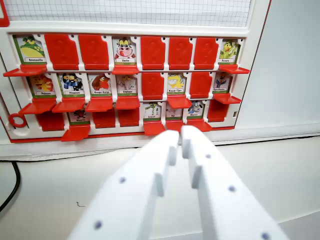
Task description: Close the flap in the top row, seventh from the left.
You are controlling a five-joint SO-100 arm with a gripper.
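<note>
Flap seven [206,52] is sitting in the top row, second from the wrist view's right, already showing its red back. Nearest you, your gripper [180,140] is hanging low at centre, jaws nearly together and holding nothing, tips overlapping the board's [257,45] bottom row. Beyond, open flaps are showing animal cards: the cow [125,50], and the card [229,51] right of flap seven.
</note>
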